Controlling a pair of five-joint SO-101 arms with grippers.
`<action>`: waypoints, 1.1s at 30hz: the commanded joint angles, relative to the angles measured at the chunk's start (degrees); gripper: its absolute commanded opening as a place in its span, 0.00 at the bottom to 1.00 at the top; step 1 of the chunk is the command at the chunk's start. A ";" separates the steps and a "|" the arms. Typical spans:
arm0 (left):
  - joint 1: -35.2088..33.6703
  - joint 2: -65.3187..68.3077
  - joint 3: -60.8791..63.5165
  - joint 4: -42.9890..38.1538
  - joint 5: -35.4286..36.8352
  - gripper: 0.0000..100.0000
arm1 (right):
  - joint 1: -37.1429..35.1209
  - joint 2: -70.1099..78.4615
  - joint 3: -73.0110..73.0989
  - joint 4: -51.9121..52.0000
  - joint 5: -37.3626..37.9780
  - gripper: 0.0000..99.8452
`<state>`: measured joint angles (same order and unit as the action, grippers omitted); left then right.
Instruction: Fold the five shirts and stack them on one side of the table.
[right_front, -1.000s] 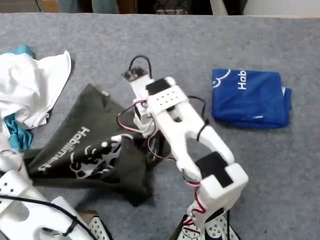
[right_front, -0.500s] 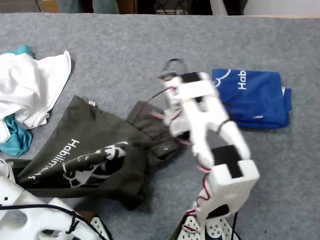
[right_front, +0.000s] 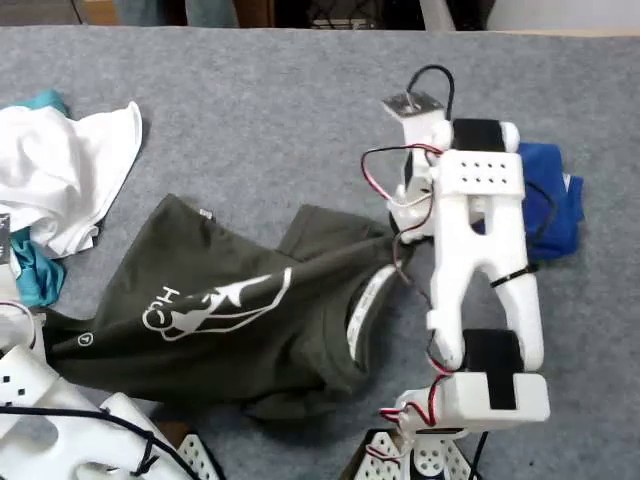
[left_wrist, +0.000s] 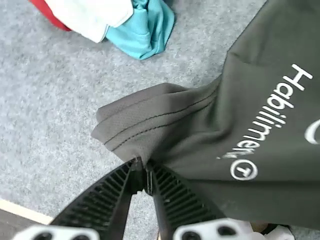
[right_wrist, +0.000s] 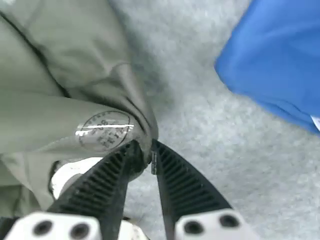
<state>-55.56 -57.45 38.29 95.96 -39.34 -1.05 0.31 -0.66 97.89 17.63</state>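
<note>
While in both tools (left_wrist: 143, 174) (right_wrist: 150, 156), olive shirt (right_front: 230, 335)

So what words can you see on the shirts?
On the dark green shirt, white lettering: a brand name, cut off at the edge, so I leave it unquoted.
The round stamp inside its collar: too blurred to read.
The blue shirt: no print on the part that shows.

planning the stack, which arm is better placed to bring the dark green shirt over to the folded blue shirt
Right, likely. The right claw pinches the dark green shirt near its collar, close beside the folded blue shirt; the left claw holds a far edge.
</note>
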 joint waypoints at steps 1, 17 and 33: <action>2.15 -0.88 -0.48 0.26 -2.81 0.03 | -3.60 -2.59 -3.21 0.09 -2.46 0.02; -11.65 -0.88 1.10 2.73 -31.12 0.04 | 6.68 -3.21 -0.66 2.99 8.18 0.04; -0.48 -0.18 -15.25 3.87 -8.35 0.13 | 3.34 -2.59 -1.19 0.44 7.82 0.10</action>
<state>-66.73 -57.98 27.38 99.30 -61.93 5.63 0.22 -0.57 100.35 25.45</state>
